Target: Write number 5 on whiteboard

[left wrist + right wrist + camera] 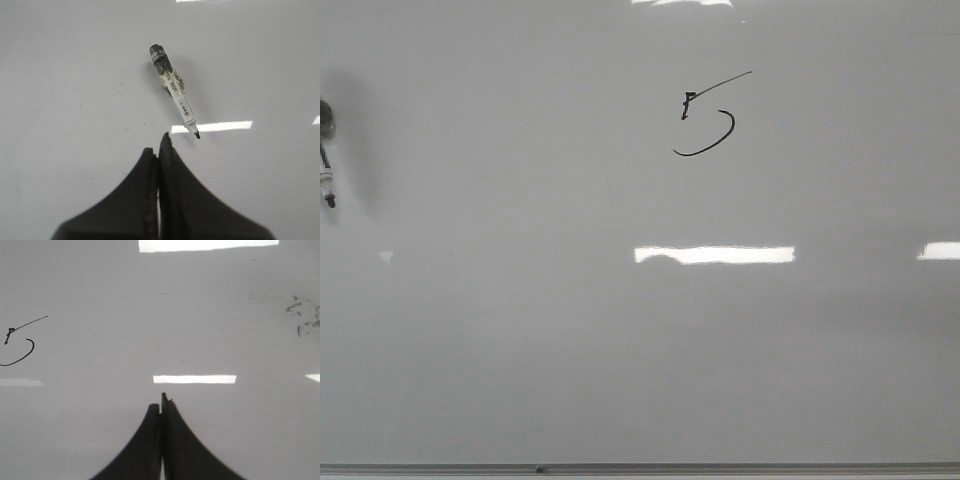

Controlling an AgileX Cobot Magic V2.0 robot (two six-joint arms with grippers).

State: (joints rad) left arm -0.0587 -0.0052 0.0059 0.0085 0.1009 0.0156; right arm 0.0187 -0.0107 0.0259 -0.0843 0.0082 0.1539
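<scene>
The whiteboard (520, 350) stood upright before me, glossy pale grey, with a thin metal strip along its bottom edge. The number 5 (710, 115) was drawn on it in black. A marker (174, 89) was fixed to it at my left.

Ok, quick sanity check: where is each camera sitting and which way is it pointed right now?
Front view: looks forward at the whiteboard, at the number 5; the marker is at the left edge; no arm shows.
Left wrist view: above the closed left hand, looking at the marker fixed to the upright board.
Right wrist view: above the closed right hand, with the 5 and faint smudges in sight.
Shared: front and left wrist both show the marker; front and right wrist both show the 5.
</scene>
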